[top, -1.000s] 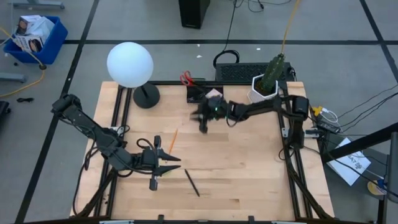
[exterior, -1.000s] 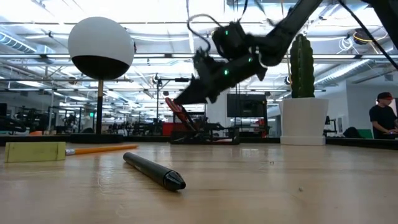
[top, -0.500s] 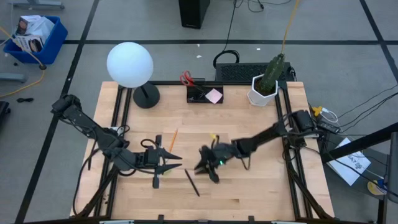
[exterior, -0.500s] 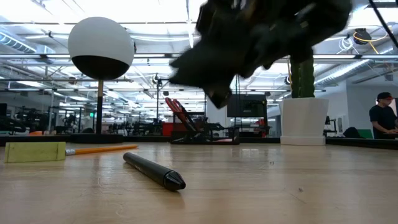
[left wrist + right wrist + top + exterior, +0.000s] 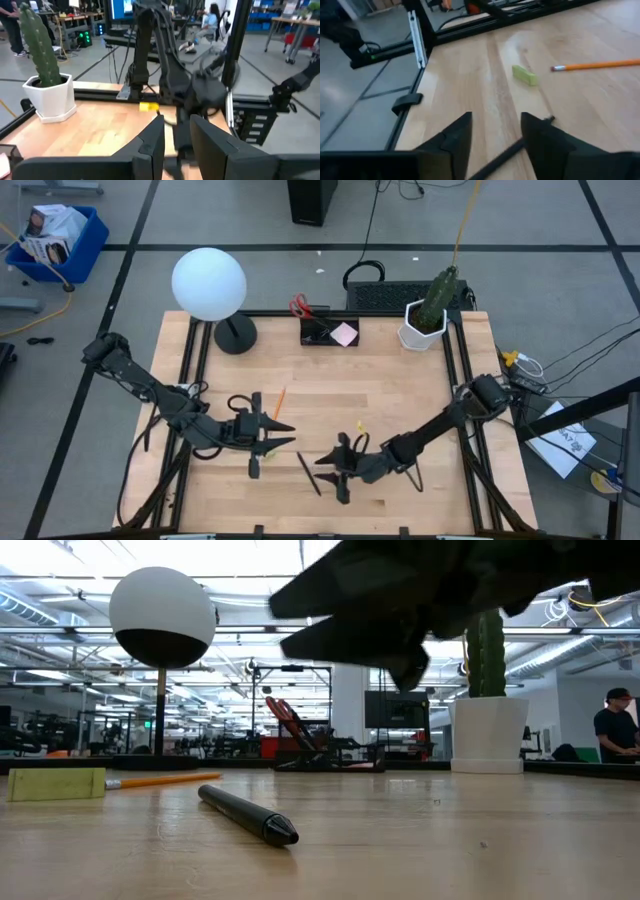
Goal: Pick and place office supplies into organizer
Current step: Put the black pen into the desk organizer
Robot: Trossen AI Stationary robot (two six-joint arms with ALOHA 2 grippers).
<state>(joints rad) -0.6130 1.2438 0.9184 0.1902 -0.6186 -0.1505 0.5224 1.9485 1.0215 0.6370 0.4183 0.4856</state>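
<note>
Pen black, flat on the wood, lower centre of the high view | right gripper hangs just beside it, fingers parted around nothing I can see; left gripper left of centre, fingers slightly apart, empty | pencil near it; organizer upper centre, scissors in it

A black pen and orange pencil lie mid-table; the black organizer holds red-handled scissors and a pink pad at the far edge.
</note>
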